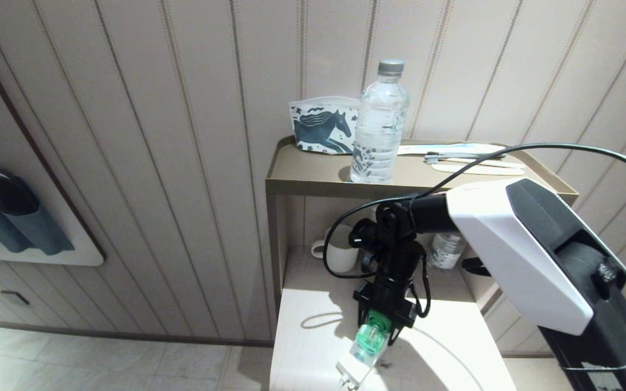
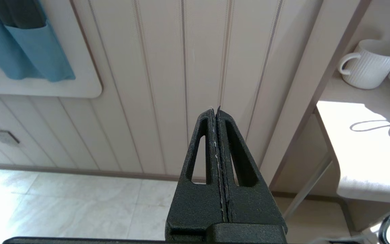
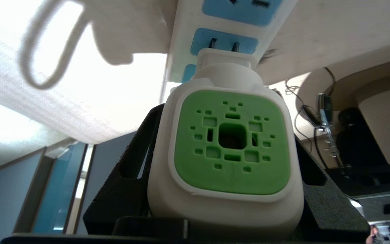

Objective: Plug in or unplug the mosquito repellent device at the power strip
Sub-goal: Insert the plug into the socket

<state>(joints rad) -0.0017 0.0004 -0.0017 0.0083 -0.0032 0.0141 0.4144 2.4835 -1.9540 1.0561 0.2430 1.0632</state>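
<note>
My right gripper (image 1: 382, 325) reaches down over the white table (image 1: 302, 347) and is shut on the mosquito repellent device (image 1: 371, 336), its black fingers (image 3: 137, 152) pressed against both sides of the white head. The right wrist view shows the device's green vented top (image 3: 230, 142) close up. Its metal prongs (image 3: 223, 44) meet the slots of a light-blue socket face on the power strip (image 3: 185, 40), and a short length of metal shows. The strip's end (image 1: 352, 373) lies at the table's near edge. My left gripper (image 2: 215, 113) hangs shut and empty beside the table, facing the panelled wall.
A white mug (image 1: 340, 252) and a small clear bottle (image 1: 446, 250) stand at the back of the table, under a shelf (image 1: 313, 182). The shelf carries a water bottle (image 1: 379, 125), a horse-print pouch (image 1: 324, 125) and toiletries (image 1: 465, 157). A slipper holder (image 1: 8, 217) hangs on the left wall.
</note>
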